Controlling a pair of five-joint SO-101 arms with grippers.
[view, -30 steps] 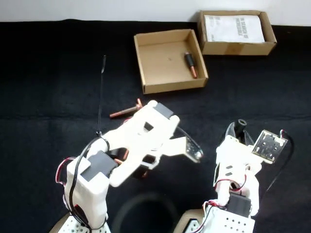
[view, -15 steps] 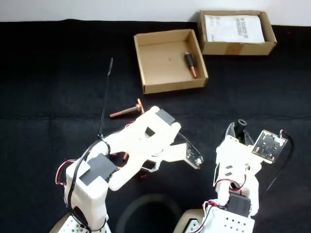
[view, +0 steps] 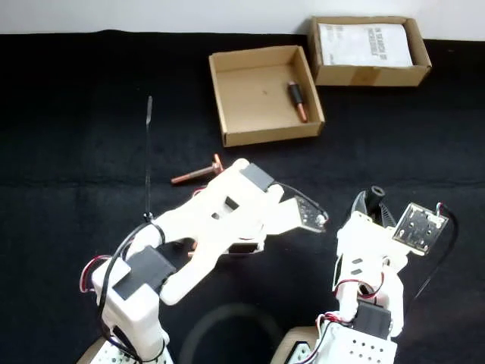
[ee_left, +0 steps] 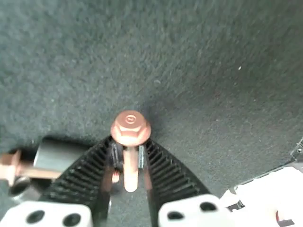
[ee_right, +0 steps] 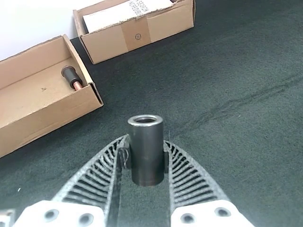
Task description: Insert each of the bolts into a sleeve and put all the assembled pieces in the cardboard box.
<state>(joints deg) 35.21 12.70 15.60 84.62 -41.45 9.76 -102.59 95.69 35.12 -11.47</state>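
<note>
My left gripper (ee_left: 129,144) is shut on a copper bolt (ee_left: 130,127), pinching the shank just under the hex head. Beside it on the black mat lies another bolt (ee_left: 9,165) next to dark sleeves. In the high view the left arm (view: 227,216) covers this spot. My right gripper (ee_right: 145,141) is shut on a dark sleeve (ee_right: 146,151) held upright, bore open; it also appears in the high view (view: 376,196). A loose bolt (view: 195,173) lies on the mat. The open cardboard box (view: 227,83) holds one assembled piece (view: 297,101).
A second cardboard box (view: 364,74) with a printed sheet inside stands at the back right. A thin black cable tie (view: 148,152) sticks up from the left arm. The mat's far edge meets a white wall.
The left arm has swung its wrist forward and to the right, and its cable tie leans further left. The right arm and the loose bolt have not moved.
</note>
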